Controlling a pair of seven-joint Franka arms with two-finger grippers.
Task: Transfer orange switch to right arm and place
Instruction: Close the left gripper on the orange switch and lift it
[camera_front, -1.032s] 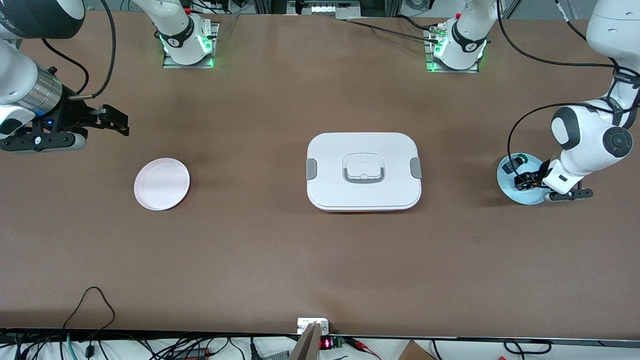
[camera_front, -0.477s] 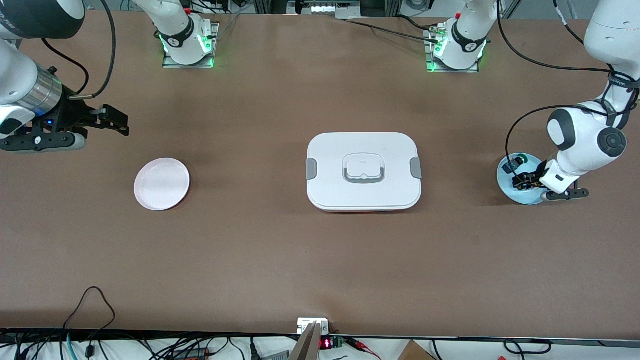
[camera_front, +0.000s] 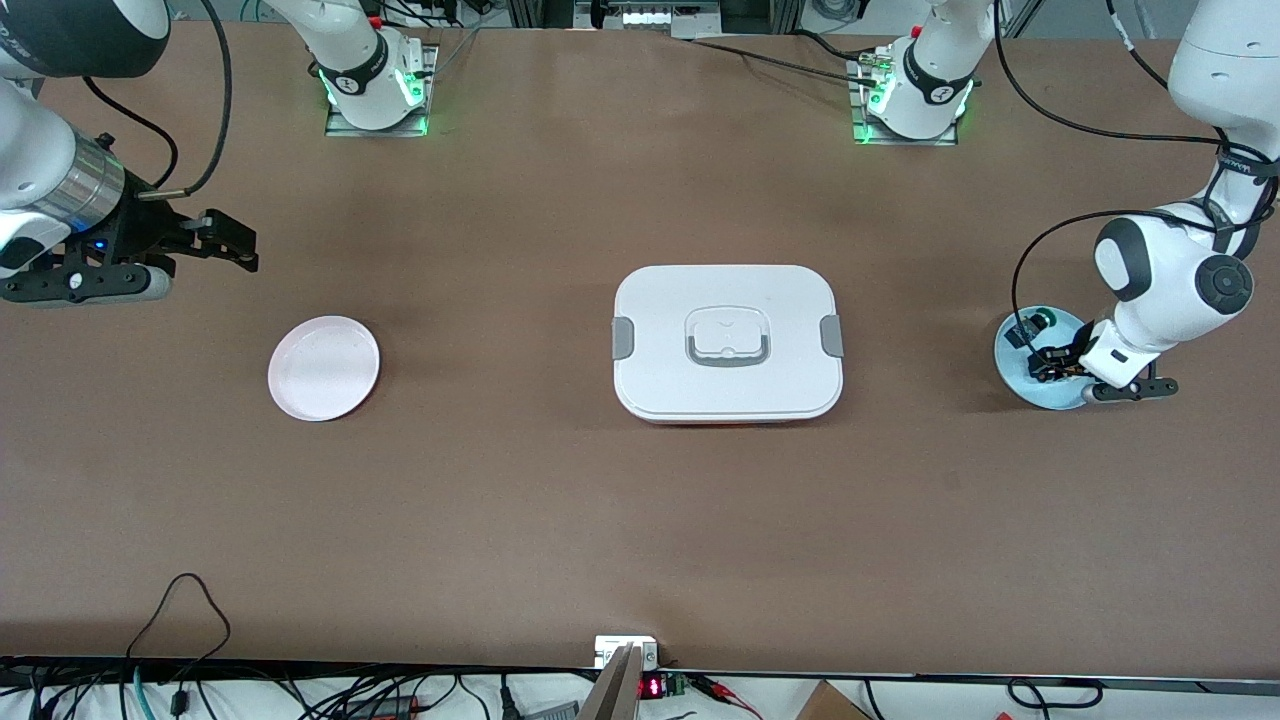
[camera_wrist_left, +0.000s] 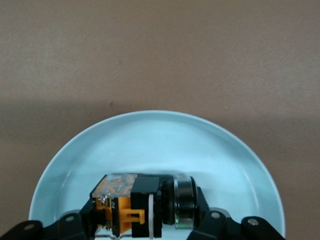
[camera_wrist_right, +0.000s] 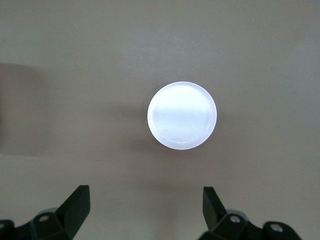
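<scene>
On table: one blue plate (camera_front: 1012, 370) holding two switches, orange switch (camera_wrist_left: 131, 206) clamped by left gripper (camera_wrist_left: 142, 226); one pink plate (camera_front: 324, 368); one box (camera_front: 728, 343); right gripper (camera_wrist_right: 145, 207) waits, agape.

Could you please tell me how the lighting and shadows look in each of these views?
Front view: even overhead light, soft shadows beside the white lidded box and pink plate; green glow at both arm bases. Left wrist view: sharp, with a dim band across the table above the blue plate; the orange switch is clear. Right wrist view: the pink plate glares nearly white.
</scene>
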